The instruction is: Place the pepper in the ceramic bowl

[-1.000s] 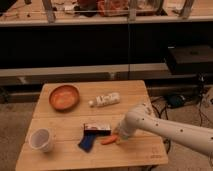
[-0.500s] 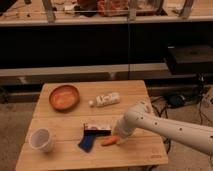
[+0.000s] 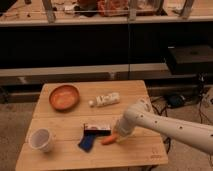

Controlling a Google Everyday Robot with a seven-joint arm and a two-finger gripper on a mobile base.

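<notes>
At the front of the wooden worktop (image 3: 60, 159) a see-through cup (image 3: 40, 140) stands on the left. Just right of it lies a blue flat thing (image 3: 87, 143). The pepper (image 3: 109, 140) lies next to that, with its fat end toward the claw (image 3: 120, 136). The claw is down low, right at that end, and its fingers are squeezed together. I cannot tell if they have the pepper pinched.

The pepper is probably light, smooth and a bit slippery, and it gets thin at one end. The fat middle looks like the best place to hold it, with a soft squeeze so it does not pop out.

A small box (image 3: 96, 129) sits just behind the pepper. Farther back are a white bottle (image 3: 106, 100) and the ceramic bowl (image 3: 64, 97), well apart from the pepper at the back left.

Since a second ago, the pepper's end at the claw has risen a little and the claw has hardly moved.
</notes>
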